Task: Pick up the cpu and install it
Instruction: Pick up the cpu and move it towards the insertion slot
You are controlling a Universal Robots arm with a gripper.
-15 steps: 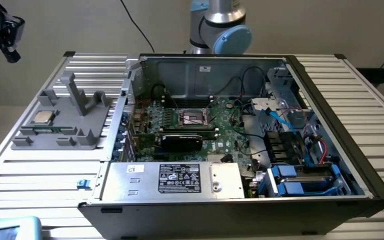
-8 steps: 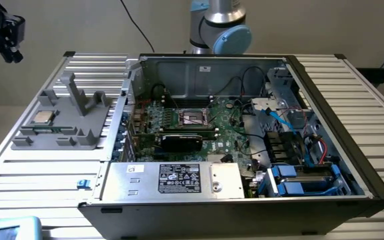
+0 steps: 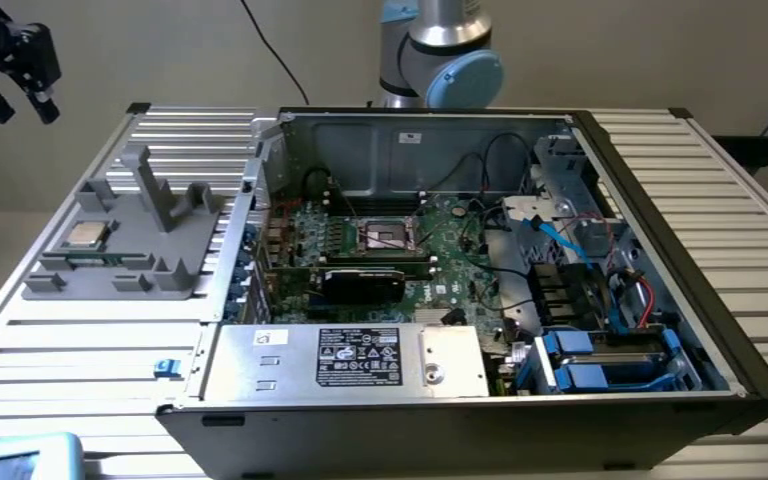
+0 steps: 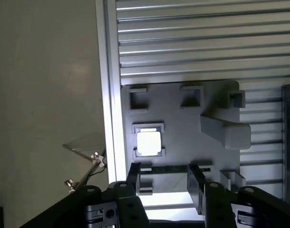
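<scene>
The cpu point(image 3: 85, 234) is not yet lifted.
We see the gripper point(image 4: 163, 172) open and empty, well above the grey holder point(image 3: 157, 265); the motherboard socket point(image 3: 387, 235) is bare.

A plain beige wall point(image 3: 157, 50) stands behind the ribbed aluminium table point(image 3: 77, 350), softly lit, with pale floor point(image 4: 40, 95) showing beyond the table's edge.

Found dull silver metal on the cpu point(image 3: 85, 234), smooth matt grey plastic on the holder point(image 3: 137, 245), ribbed bare aluminium on the table point(image 3: 91, 340).
</scene>
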